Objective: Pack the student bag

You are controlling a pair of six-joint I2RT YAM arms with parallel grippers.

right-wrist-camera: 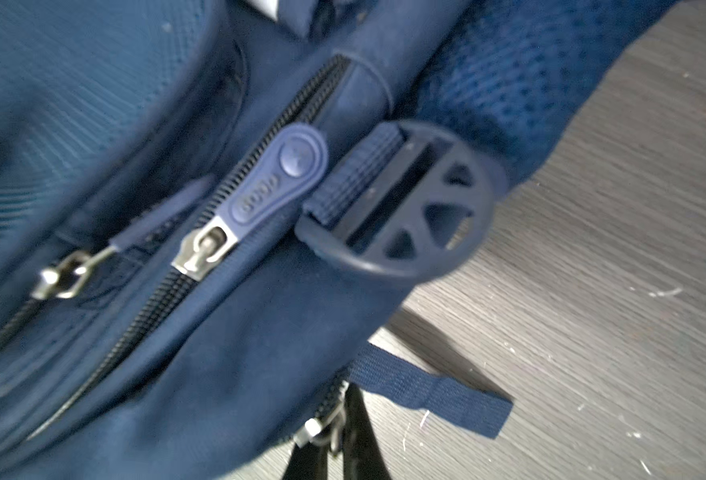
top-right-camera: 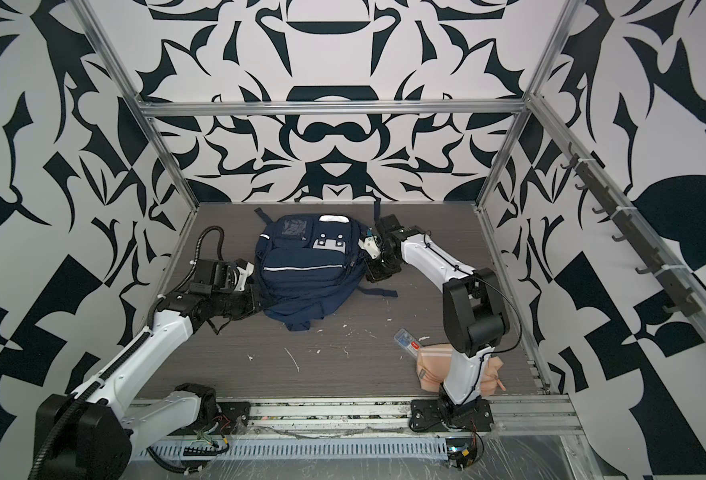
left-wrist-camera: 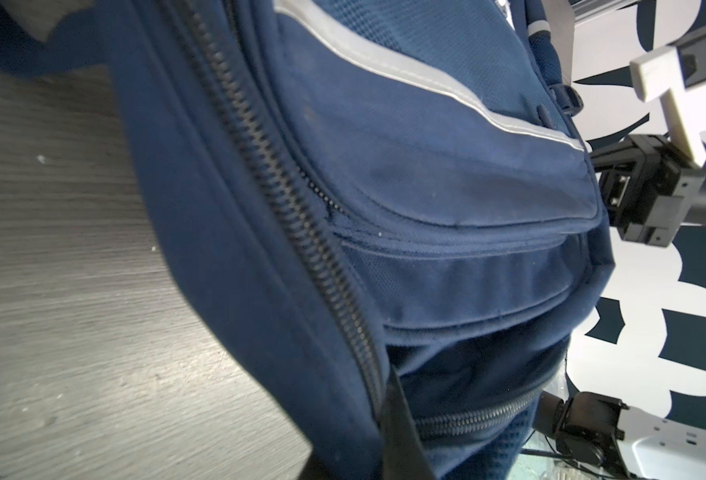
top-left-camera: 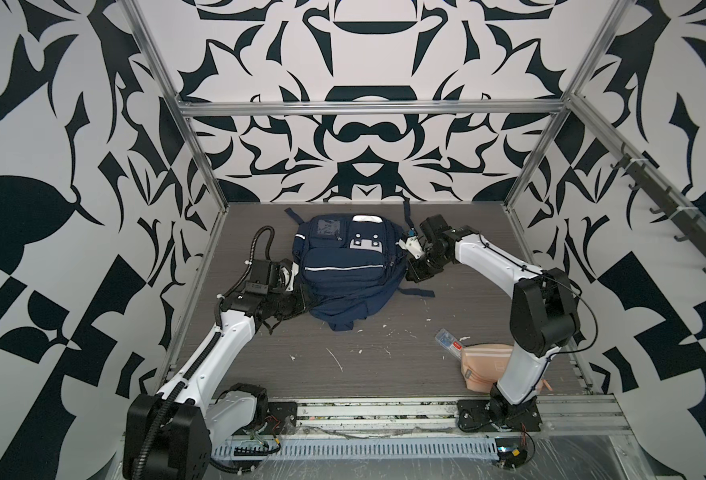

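Student bag (top-left-camera: 345, 266), navy with white stripes, lies front-up on the grey wood-grain table (top-left-camera: 259, 361) at the centre of both top views, towards the back wall. At its lower left edge the left gripper (top-left-camera: 301, 300) reaches in low. In the left wrist view its dark fingers (left-wrist-camera: 401, 419), at the bottom of the frame, are pinched tight on the bag's fabric beside the long zip. Against the bag's right edge sits the right gripper (top-left-camera: 412, 273). In the right wrist view its fingers (right-wrist-camera: 357, 432), bottom centre, are closed together at a metal zip slider (right-wrist-camera: 313, 432), nipping the bag there, with a round buckle (right-wrist-camera: 405, 208) above. A loose strap end (top-left-camera: 419, 293) trails on the table just below that gripper. Far lower right, a peach-pink striped pouch (top-left-camera: 482, 361) lies partly behind the right arm, with a clear plastic case (top-left-camera: 449, 338) at its upper left corner.
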